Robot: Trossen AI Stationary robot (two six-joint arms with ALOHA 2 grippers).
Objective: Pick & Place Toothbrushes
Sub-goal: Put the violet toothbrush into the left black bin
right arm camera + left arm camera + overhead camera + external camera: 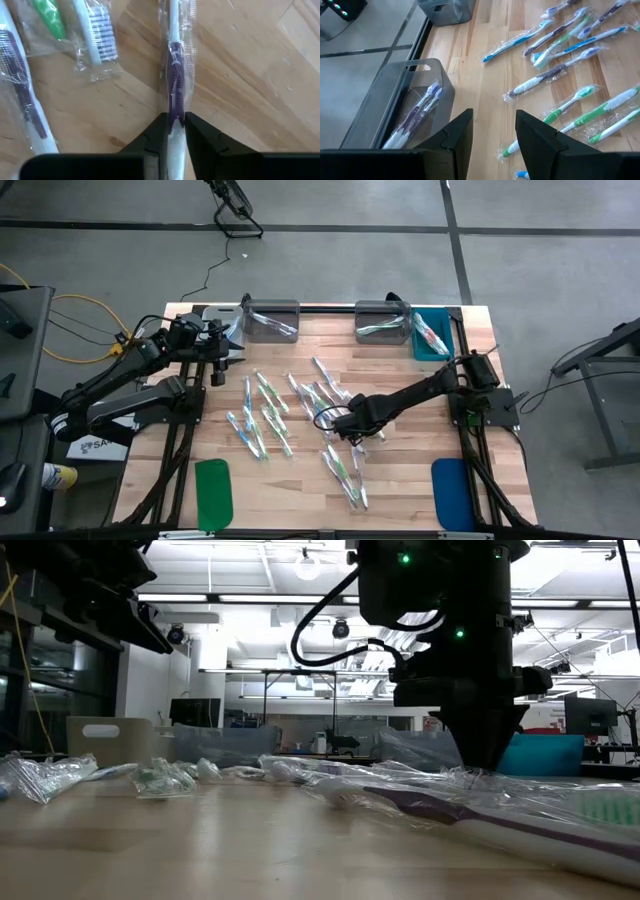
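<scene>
The right gripper (pixel 174 127) is down at the middle of the wooden tabletop (pixel 400 380), its jaws pinched on the handle of a purple toothbrush (pixel 174 70) in a crinkly clear wrapper. To do this well, I would keep the squeeze on the hard handle, not the slippery film, and lift straight. Slim wrapped toothbrushes (pixel 265 415) lie scattered across the middle. Toward the far left corner the left gripper (pixel 492 132) hangs with jaws apart by a grey plastic bin (pixel 395 100).
</scene>
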